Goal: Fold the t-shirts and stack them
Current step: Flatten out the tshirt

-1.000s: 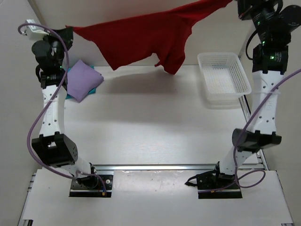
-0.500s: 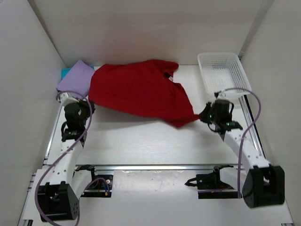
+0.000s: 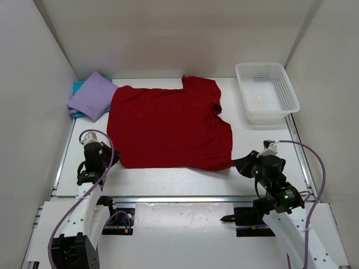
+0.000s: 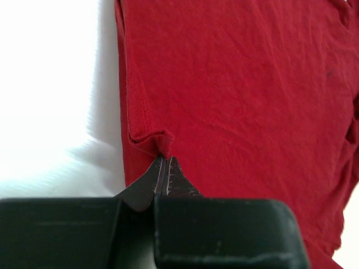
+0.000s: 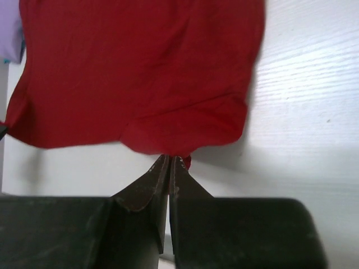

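Spread t-shirt (image 3: 168, 126) flat on the table (image 3: 168, 180) centre, folded t-shirts (image 3: 92, 100) stacked at its far-left corner, basket (image 3: 267, 65) far right, apart from it.

Both arms reach low over the table from their bases at the near edge. The left arm (image 3: 84, 207) runs up the left side, its wrist bent inward so the left gripper (image 3: 112, 161) points right. The right arm (image 3: 283, 224) folds in from the lower right corner, and the right gripper (image 3: 238, 164) points left and away. In the left wrist view the dark fingertips (image 4: 157, 175) meet with no gap between them. The left pair pinches a folded hem corner of the dark red t-shirt (image 3: 168, 126). The right fingertips (image 5: 160, 175) nip its other near corner.
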`<state>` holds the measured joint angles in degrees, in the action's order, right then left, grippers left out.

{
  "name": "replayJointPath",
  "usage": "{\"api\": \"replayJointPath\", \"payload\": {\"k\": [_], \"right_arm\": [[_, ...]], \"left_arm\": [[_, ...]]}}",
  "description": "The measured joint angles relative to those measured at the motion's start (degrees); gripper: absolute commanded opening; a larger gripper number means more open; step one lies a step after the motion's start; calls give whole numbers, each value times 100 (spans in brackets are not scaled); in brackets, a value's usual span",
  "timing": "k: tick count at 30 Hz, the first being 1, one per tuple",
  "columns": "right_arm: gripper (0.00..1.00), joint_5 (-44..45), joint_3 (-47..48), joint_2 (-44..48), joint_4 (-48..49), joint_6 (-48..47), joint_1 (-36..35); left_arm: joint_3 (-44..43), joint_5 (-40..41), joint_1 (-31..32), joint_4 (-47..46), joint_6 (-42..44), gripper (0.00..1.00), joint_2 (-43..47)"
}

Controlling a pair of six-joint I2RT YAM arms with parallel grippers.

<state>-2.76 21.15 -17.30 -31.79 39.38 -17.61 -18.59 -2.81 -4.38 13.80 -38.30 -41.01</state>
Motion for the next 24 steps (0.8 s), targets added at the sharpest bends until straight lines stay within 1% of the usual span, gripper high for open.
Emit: {"api": "replayJointPath", "payload": {"k": [2,4,7,9,13,15,17,20,22,24], "right_arm": [[0,247,175,9,-238,138,-380],[0,450,212,-136,-269,234,-719],[0,621,153,-643,-140,262,-896],[0,570,149,-1156,111,179,-713],[0,96,275,-2214,837,-87,98],[0,44,286,-2391,999,-136,238],[0,13,260,-2151,962,-157,177],[1,98,249,-1185,584,-114,28],[0,260,411,-555,203,-66,-52],[0,400,776,-168,-131,-20,-120]], "left_arm": [[-61,-129,-35,39,-7,0,-17],[-109,-273,-74,2,-48,0,-57],[-114,-503,-197,-175,-203,0,-175],[-116,-634,-317,-352,-348,0,-321],[-197,-813,-498,-608,-579,0,-608],[-221,-820,-503,-695,-590,0,-654],[-221,-831,-494,-704,-588,0,-656],[-332,-955,-444,-717,-632,0,-750],[-730,-1062,-367,-612,-643,0,-955],[-1241,-1078,-269,-557,-590,0,-1080]]}}
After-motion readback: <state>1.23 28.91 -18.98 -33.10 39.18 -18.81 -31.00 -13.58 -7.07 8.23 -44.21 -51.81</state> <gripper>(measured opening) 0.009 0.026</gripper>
